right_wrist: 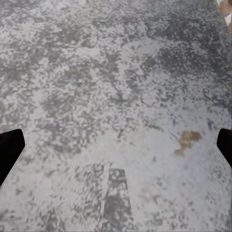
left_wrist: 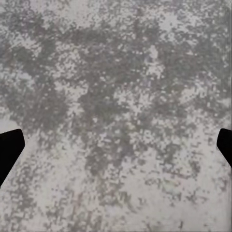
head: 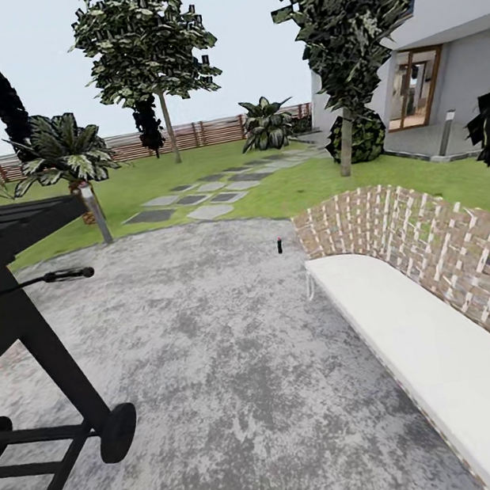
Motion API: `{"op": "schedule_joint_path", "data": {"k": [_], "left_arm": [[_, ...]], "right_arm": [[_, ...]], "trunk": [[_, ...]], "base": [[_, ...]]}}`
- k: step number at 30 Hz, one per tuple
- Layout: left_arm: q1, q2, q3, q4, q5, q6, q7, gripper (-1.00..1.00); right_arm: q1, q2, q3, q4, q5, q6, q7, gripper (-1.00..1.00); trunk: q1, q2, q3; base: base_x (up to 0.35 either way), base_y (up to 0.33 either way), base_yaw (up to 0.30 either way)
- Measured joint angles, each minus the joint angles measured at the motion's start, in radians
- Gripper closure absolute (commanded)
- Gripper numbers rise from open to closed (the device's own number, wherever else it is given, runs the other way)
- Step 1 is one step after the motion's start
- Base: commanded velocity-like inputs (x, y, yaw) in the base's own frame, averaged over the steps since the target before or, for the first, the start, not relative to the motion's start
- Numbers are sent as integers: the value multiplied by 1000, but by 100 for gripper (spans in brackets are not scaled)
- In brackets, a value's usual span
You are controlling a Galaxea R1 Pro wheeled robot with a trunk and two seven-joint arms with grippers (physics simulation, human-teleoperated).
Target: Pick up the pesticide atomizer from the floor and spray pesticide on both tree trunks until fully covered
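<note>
Head view, ground: you're on mottled grey paving (head: 215,347); lawn (head: 299,187) starts beyond it.
Head view, atomizer: small dark upright thing w/ red tip (head: 280,245) on the paving, just beside the far end of the bench's woven back; too small to confirm it's the pesticide atomizer.
Head view, blockers: black wheeled grill (head: 27,331) close on your left; curved woven bench (head: 438,243) w/ white seat (head: 441,355) on your right. Open paving between them.
Head view, trees: one pale-trunk tree (head: 168,122) far back by the slat fence (head: 201,134), another (head: 346,139) nearer at right, a dark shrub at its base. Grey stepping stones (head: 189,200) lead toward them. Short palm (head: 65,156) and bollard (head: 98,214) at left.
Head view, house: white wall, wood-framed glass door (head: 415,90) far right.
Writing: none readable.
Left wrist view: left gripper (left_wrist: 116,150) fingertips at both frame edges, spread wide apart, nothing between; grey paving below.
Right wrist view: right gripper (right_wrist: 116,150) likewise spread, holding nothing; paving w/ a brownish stain (right_wrist: 187,140).
</note>
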State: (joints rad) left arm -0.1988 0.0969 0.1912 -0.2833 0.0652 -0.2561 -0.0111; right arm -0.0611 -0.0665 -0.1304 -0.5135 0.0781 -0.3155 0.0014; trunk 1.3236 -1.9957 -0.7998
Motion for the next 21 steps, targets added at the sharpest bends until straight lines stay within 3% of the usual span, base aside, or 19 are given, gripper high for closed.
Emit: {"op": "schedule_joint_path", "data": {"k": [21], "left_arm": [[0, 0, 0, 0, 0, 0, 0, -100]], "right_arm": [[0, -2, -1, 2, 2, 0, -4, -100]], "trunk": [[0, 0, 0]], "base": [[337, 0, 0]]}}
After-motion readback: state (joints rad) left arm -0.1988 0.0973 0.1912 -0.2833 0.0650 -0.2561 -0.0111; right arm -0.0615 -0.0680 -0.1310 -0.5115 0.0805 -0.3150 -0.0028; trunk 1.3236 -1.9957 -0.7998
